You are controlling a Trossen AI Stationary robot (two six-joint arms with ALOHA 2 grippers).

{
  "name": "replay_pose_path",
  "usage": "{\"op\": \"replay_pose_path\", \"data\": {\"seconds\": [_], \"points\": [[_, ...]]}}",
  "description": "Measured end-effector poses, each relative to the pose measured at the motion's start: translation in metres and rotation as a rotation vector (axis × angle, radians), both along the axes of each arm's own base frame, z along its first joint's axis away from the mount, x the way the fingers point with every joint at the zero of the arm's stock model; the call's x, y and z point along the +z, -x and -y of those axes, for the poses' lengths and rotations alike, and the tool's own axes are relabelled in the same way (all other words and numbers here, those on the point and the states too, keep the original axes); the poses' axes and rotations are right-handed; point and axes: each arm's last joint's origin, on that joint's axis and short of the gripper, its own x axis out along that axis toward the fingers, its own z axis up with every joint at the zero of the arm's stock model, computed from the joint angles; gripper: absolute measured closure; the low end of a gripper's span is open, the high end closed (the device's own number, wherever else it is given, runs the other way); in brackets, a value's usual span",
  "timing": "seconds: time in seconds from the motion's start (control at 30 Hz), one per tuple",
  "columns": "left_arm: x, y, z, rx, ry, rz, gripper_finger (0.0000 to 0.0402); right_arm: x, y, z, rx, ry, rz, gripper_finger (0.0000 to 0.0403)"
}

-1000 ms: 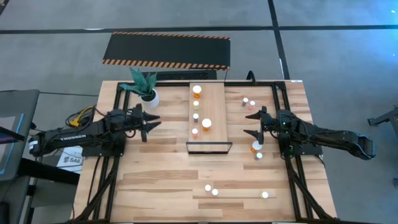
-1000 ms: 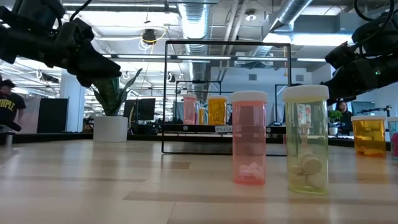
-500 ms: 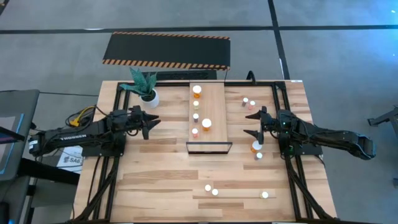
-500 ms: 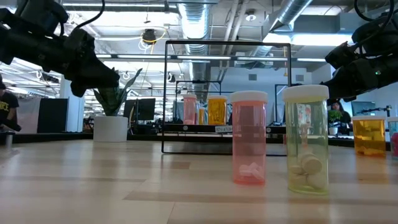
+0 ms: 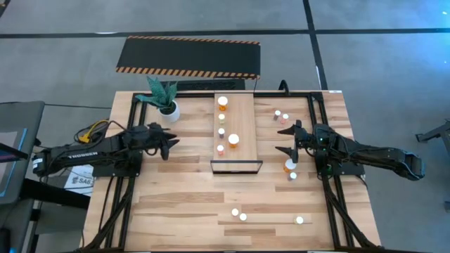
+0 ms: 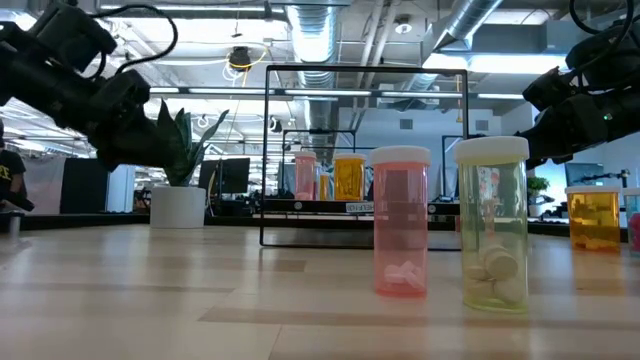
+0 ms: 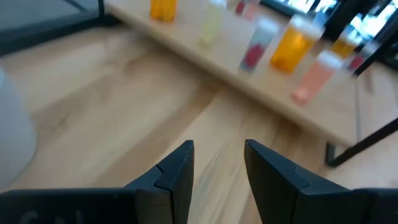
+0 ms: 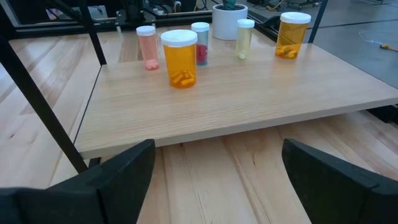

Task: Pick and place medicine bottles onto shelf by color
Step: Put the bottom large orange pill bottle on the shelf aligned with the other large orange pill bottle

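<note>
five bottles (image 5: 233,139) on shelf (image 5: 243,112)

A pale plank counter (image 5: 183,204) stands on a grey concrete floor (image 5: 63,56) crossed by dark seams. At 12 o'clock beyond the counter lies a black mat (image 5: 188,56) edged with orange stripes. A white pot holding a green plant (image 5: 164,99) sits near the counter's 11 o'clock corner. Seen level across the counter, an open-plan workspace stretches behind: exposed silver ducts (image 6: 470,25) and pipes run along the ceiling, strip lights (image 6: 260,91) glow overhead, and rows of dark monitors (image 6: 232,176) line distant desks. A person (image 6: 10,180) sits at 9 o'clock.
</note>
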Motion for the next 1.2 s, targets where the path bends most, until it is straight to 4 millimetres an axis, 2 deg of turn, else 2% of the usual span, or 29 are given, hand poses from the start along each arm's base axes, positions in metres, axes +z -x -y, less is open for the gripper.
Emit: {"op": "replay_pose_path", "data": {"seconds": [0.43, 0.93, 1.2], "points": [[-0.020, 0.013, 0.004, -0.001, 0.076, -0.241, 0.0274, 0.000, 0.000, 0.000, 0.000, 0.000, 0.000, 0.0029], [-0.019, 0.013, 0.005, -0.007, 0.076, -0.234, 0.0274, 0.000, 0.000, 0.000, 0.000, 0.000, 0.000, 0.0029], [-0.007, 0.019, 0.007, -0.011, 0.029, -0.087, 0.0274, 0.000, 0.000, 0.000, 0.000, 0.001, 0.001, 0.0029]]}}
